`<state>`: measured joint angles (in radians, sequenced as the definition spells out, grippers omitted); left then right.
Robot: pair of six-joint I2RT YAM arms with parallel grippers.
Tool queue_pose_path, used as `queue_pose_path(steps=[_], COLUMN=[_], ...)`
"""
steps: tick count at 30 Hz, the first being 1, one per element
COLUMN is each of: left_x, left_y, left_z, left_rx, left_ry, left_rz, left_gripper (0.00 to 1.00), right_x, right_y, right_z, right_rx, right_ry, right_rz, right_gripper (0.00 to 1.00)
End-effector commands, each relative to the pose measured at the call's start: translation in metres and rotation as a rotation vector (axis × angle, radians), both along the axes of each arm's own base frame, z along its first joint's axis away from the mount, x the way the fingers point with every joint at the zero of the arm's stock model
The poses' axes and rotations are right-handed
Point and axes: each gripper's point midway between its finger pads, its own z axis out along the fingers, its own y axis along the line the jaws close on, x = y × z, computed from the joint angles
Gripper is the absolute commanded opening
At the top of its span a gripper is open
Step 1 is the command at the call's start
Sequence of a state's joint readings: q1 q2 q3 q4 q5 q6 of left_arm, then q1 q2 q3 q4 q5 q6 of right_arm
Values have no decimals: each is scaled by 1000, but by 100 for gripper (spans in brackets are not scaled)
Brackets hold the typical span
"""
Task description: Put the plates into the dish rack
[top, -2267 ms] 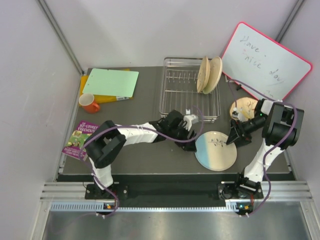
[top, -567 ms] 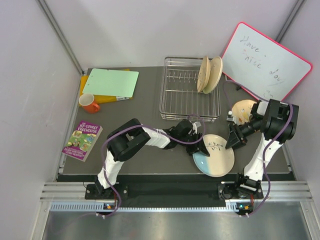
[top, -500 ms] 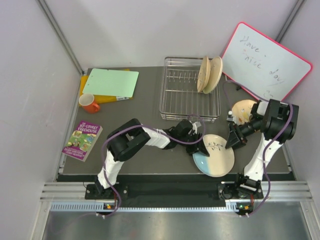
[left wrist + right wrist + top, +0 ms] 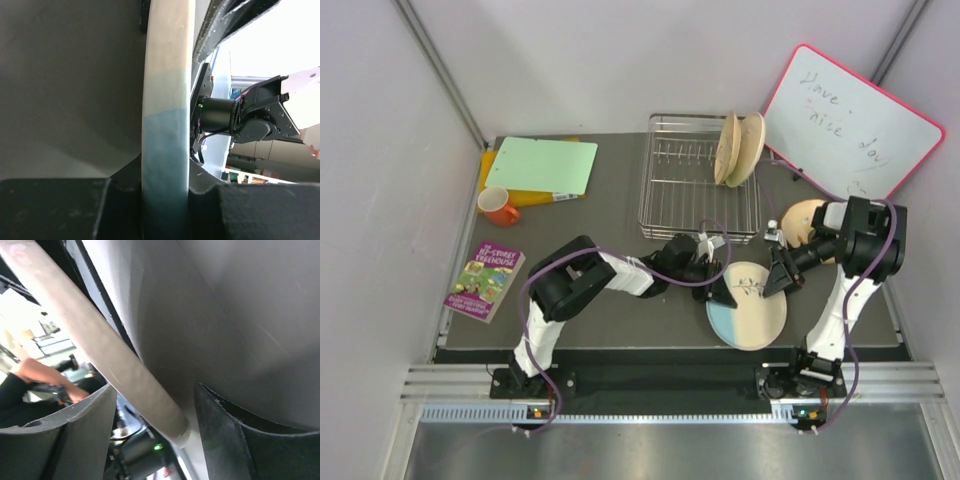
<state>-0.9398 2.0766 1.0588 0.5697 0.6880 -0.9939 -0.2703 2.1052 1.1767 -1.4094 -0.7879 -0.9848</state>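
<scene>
From the top camera, the round light-blue-and-cream dinner plate (image 4: 748,308) is low over the dark table (image 4: 600,320), in front of the rectangular chrome wire dish rack (image 4: 680,190). I cannot tell whether it is lifted off the surface. The left gripper (image 4: 720,280) is at its left rim and the right gripper (image 4: 773,274) at its upper right rim. There are four plates: this one, two pale round plates (image 4: 740,148) standing on edge at the rack's right end, and one peach round plate (image 4: 805,216) beside the right arm. There is also one rack, one orange mug (image 4: 500,207), one pink-framed whiteboard (image 4: 855,110) and one paperback book (image 4: 485,280). In the left wrist view the rim stands edge-on between the black fingers (image 4: 55,210), which appear clenched on it. In the right wrist view the rim crosses diagonally between the fingers (image 4: 60,440) with gaps on either side, so that gripper is released and only straddles it. To lift well, I judge the left grip should sit deep on the rim before raising. The plate should then be tilted upright and lowered into a free slot left of the standing pair.
</scene>
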Motion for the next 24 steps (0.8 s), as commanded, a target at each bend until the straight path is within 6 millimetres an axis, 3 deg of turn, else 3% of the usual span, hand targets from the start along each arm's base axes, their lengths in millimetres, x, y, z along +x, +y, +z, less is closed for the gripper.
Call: queue_pose_path(steps=[1,6,13,21,24], left_x=[14,23,40,54,44], left_y=[-12,-12,-9,-17,-15], left_z=[40,39,42,48,48], left_rx=[-148,-148,-148,-158,-155], left_ry=[-141,-155,-185,-240,-225], left_rz=[-32,-13,-1,-15,-38], left_gripper=[0,0,0,0,0], right_x=[20,9,2,-13,-14], right_y=[6,11,13,19,19], right_z=[-14,-3,2,7,8], right_rx=[92,179,184,189,184], right_ry=[-226,-272,-313,-347,-344], right_rz=[83,146,188,256,254], right_gripper=[63,59,37,37,46])
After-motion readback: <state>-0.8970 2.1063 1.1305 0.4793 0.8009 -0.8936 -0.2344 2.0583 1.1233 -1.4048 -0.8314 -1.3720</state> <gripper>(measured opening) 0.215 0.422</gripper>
